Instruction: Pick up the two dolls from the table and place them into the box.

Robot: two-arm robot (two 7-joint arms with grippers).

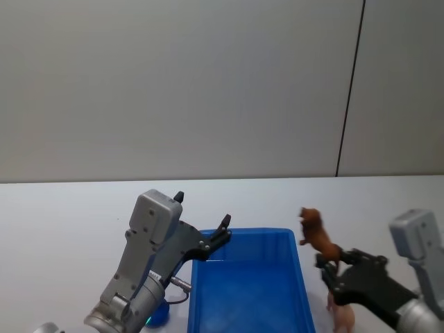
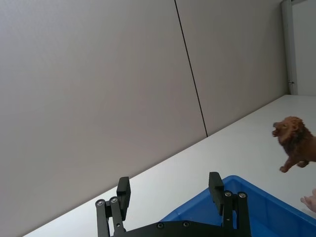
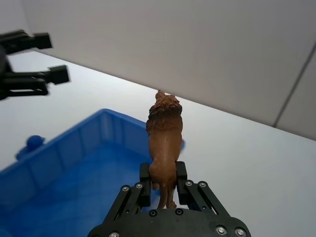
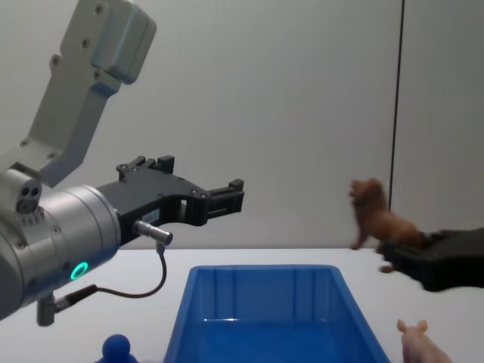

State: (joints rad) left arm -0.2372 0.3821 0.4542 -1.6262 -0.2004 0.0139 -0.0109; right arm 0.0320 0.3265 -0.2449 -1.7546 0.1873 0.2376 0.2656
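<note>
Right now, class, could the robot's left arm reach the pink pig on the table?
Probably not directly. The left tool is open and raised at the left side of the box; the pig is on the other side, below the right tool, which is holding the lion.

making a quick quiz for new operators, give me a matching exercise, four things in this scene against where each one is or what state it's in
Things:
1. brown doll
2. pink pig
3. left gripper
4. small blue object

Places or states:
A. on the table, left of the box
B. raised, jaws open with nothing between them
C. up in the air, clamped in the right gripper
D. on the table, right of the box

Pairs: 1-C, 2-D, 3-B, 4-A
</note>
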